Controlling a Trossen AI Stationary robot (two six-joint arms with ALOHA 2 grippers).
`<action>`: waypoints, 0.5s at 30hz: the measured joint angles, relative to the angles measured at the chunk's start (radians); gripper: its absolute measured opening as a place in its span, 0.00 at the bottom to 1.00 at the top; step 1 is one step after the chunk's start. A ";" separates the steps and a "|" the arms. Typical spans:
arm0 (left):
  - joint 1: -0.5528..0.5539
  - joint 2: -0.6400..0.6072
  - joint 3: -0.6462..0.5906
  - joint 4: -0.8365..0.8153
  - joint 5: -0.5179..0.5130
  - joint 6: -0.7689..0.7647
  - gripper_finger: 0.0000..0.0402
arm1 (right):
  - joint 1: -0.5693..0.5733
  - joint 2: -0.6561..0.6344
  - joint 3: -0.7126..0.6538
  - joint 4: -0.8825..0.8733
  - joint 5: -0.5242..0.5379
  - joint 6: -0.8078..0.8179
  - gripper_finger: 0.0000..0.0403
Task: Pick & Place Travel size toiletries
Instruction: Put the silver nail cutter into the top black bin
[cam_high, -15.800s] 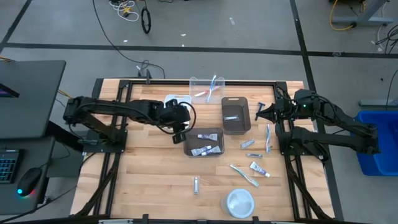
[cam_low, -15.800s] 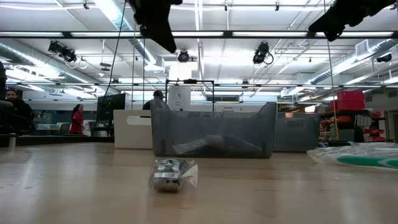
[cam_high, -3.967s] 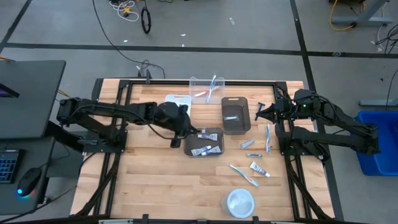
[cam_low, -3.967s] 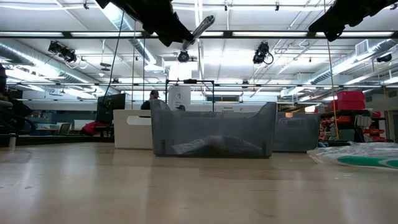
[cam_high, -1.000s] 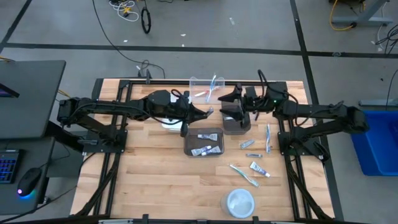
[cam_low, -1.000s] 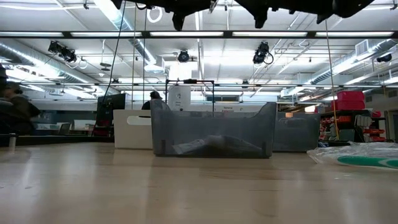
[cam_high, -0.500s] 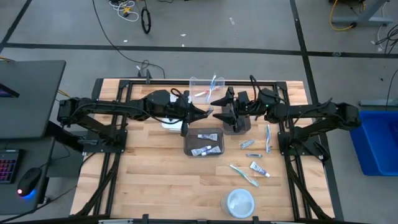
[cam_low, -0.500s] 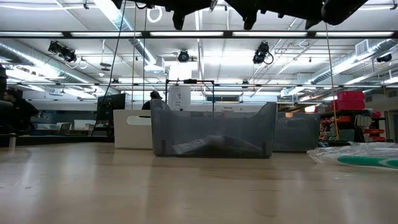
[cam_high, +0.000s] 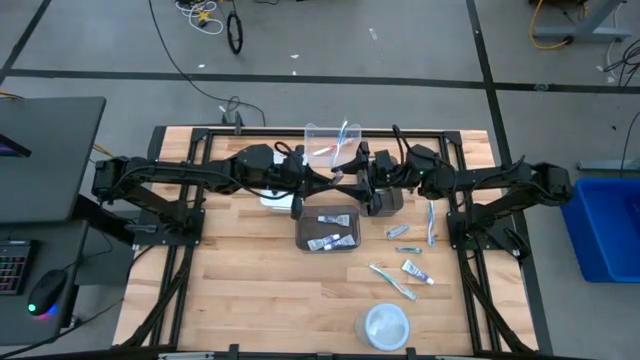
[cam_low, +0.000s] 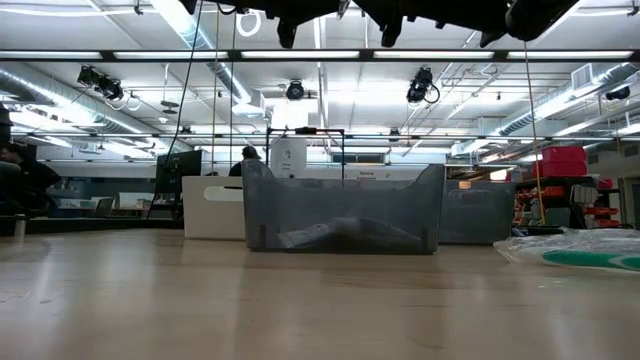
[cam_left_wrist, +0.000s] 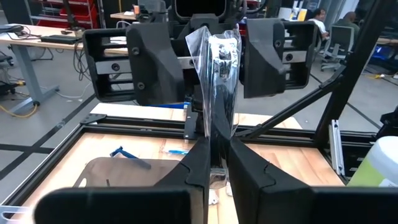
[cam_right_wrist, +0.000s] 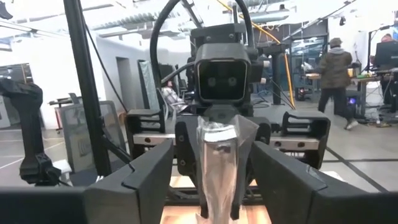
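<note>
Pinching a wrapped silvery tube (cam_left_wrist: 219, 68), the left gripper (cam_high: 338, 180) meets the right gripper (cam_high: 350, 181), whose fingers (cam_right_wrist: 149, 171) flank it, spread.

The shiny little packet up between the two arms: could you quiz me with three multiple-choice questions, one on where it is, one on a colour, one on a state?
1. Where is the shiny packet?
A. Lying on the table
B. In the air between the two grippers
C. In the round dish

2. What colour is the round dish?
A. White
B. Red
C. Black

3. How is the left gripper?
A. Wide open, empty
B. Out of sight
C. Shut on the packet

Answers:
1 B: the packet stands above the table, with the open right gripper on either side of it.
2 A: the dish is white.
3 C: the left gripper pinches the packet's end.
</note>
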 joint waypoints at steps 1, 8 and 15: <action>0.000 0.000 0.000 0.000 -0.005 0.000 0.11 | 0.000 0.000 0.000 0.000 -0.006 0.001 0.54; -0.001 0.000 0.000 -0.001 -0.007 -0.001 0.10 | 0.016 0.000 0.000 -0.004 -0.013 0.003 0.43; -0.002 0.000 0.000 -0.001 0.007 -0.012 0.10 | 0.035 0.000 0.000 -0.004 -0.005 0.003 0.31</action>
